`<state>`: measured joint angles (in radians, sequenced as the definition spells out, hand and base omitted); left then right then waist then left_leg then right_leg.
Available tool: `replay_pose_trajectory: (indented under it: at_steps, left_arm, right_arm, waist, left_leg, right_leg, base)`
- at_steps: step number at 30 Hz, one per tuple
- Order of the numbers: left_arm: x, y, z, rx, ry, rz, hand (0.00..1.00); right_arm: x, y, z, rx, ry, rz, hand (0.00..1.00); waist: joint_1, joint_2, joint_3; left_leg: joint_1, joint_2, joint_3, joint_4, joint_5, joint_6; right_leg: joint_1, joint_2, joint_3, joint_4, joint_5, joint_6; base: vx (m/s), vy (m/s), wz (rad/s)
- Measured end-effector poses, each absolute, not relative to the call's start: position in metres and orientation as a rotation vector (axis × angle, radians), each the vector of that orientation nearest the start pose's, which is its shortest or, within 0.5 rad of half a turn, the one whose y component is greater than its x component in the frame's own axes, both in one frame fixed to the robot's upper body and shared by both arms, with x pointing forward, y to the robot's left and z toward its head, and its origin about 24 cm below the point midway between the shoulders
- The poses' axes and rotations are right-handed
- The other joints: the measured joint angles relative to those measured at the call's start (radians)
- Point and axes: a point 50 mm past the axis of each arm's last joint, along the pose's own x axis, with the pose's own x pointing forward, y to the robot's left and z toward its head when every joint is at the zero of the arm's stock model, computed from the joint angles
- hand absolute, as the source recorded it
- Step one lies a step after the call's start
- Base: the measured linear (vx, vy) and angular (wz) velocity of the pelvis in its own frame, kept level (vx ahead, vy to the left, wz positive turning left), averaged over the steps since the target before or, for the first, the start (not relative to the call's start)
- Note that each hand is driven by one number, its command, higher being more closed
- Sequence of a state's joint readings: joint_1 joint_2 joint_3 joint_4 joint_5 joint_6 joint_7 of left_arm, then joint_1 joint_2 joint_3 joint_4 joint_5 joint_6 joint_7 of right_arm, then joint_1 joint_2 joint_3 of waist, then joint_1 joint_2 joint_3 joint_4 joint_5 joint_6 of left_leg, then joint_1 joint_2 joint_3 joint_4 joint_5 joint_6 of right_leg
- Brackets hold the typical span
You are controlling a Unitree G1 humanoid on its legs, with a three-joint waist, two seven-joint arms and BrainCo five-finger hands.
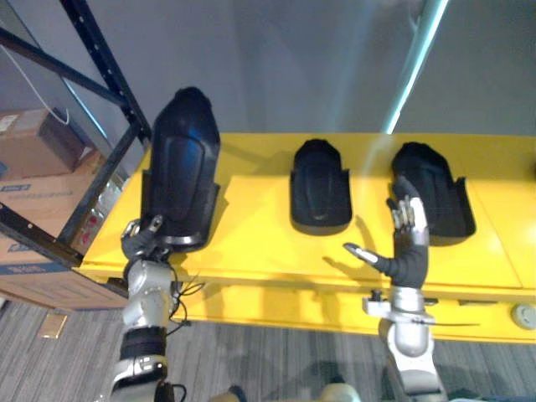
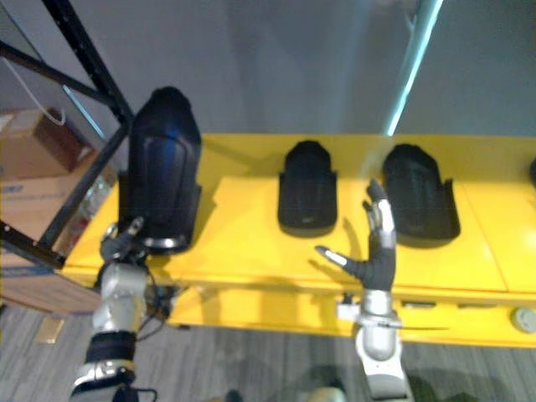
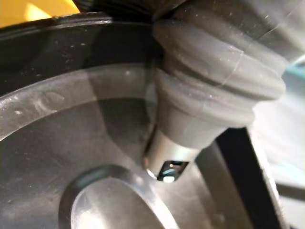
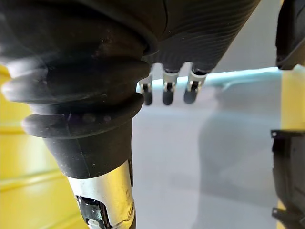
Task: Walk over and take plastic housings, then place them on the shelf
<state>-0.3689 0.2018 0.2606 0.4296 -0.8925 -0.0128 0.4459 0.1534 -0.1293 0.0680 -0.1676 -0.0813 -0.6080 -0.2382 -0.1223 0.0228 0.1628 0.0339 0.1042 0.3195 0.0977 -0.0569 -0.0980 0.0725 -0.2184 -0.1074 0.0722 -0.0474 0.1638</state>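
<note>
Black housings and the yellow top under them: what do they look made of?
Held housing in the left hand, middle housing and right housing: likely moulded black plastic, semi-gloss; soft highlights on rounded shells, thin walls. Yellow top: smooth with a sheen; painted metal or plastic, cannot tell which.

**Hidden, cropped or too small to read**

The left hand [image 1: 141,239] clasps the near end of the raised housing [image 1: 180,163], its fingers mostly tucked behind the black shell and little more than the thumb in front. The shelf [image 1: 100,50] frame is cut by the top and left edges, the cardboard boxes [image 1: 33,142] by the left edge, and the counter [image 1: 251,243] runs off to the right. A dark shape [image 2: 533,172] at the counter's far right is cropped beyond telling. A small round thing [image 1: 525,316] below the counter's front cannot be made out.
</note>
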Motion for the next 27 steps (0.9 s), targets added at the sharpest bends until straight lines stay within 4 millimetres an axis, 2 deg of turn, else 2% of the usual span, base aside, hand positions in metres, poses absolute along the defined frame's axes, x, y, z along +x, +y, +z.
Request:
replay_pose_trajectory:
  at_steps: [4, 7, 11, 17, 25, 26, 27]
  left_arm:
    - [0.317, 0.251, 0.042, -0.838, 0.166, 0.615, 1.00]
    - [0.319, 0.251, 0.039, -0.879, 0.205, 0.583, 1.00]
    - [0.318, 0.248, 0.029, -0.942, 0.256, 0.587, 1.00]
    - [0.320, 0.239, 0.024, -0.893, 0.308, 0.560, 1.00]
    - [0.321, 0.244, 0.024, -0.862, 0.319, 0.566, 1.00]
    - [0.320, 0.245, 0.023, -0.859, 0.322, 0.570, 0.00]
    - [0.320, 0.245, 0.023, -0.858, 0.324, 0.574, 0.00]
  right_arm:
    - [0.205, -0.162, 0.100, -0.093, -0.620, -0.089, 0.00]
    - [0.206, -0.160, 0.098, -0.079, -0.600, -0.074, 0.00]
    - [0.207, -0.157, 0.090, -0.058, -0.557, -0.067, 0.00]
    - [0.205, -0.154, 0.085, -0.051, -0.530, -0.060, 0.00]
    - [0.204, -0.153, 0.083, -0.043, -0.522, -0.068, 0.00]
    - [0.204, -0.153, 0.082, -0.034, -0.514, -0.069, 0.00]
    - [0.205, -0.153, 0.080, -0.028, -0.507, -0.070, 0.00]
  waist:
    - [-0.004, 0.018, -0.011]
    - [-0.004, 0.020, -0.018]
    - [-0.003, 0.017, -0.027]
    - [-0.002, 0.005, -0.053]
    - [-0.005, -0.010, -0.063]
    - [-0.003, -0.010, -0.063]
    - [-0.004, -0.010, -0.063]
  left_leg:
    - [0.001, 0.006, 0.007, -0.012, 0.009, -0.001]
    - [0.016, 0.007, 0.009, -0.042, 0.030, -0.003]
    - [0.042, 0.006, 0.015, -0.078, 0.053, -0.008]
    - [0.073, 0.004, 0.022, -0.176, 0.111, -0.016]
    - [0.077, 0.001, 0.036, -0.177, 0.116, -0.015]
    - [0.083, 0.001, 0.045, -0.177, 0.116, -0.015]
    - [0.085, 0.000, 0.046, -0.177, 0.115, -0.015]
  right_leg:
    - [0.000, 0.008, 0.003, -0.022, 0.016, -0.014]
    - [0.002, 0.013, 0.003, -0.038, 0.026, -0.013]
    - [0.015, 0.019, 0.003, -0.052, 0.027, -0.012]
    - [0.001, 0.031, 0.004, -0.066, 0.031, -0.019]
    - [-0.001, 0.032, 0.020, -0.066, 0.048, -0.010]
    - [-0.001, 0.032, 0.027, -0.066, 0.048, -0.009]
    - [0.000, 0.031, 0.028, -0.066, 0.048, -0.009]
  base:
    - [-0.02, -0.011, -0.06]
    - [-0.05, -0.020, -0.06]
    - [-0.08, -0.028, -0.05]
    - [-0.07, -0.027, -0.02]
    - [0.00, 0.008, -0.05]
    - [0.00, 0.011, -0.13]
    - [0.00, 0.010, -0.11]
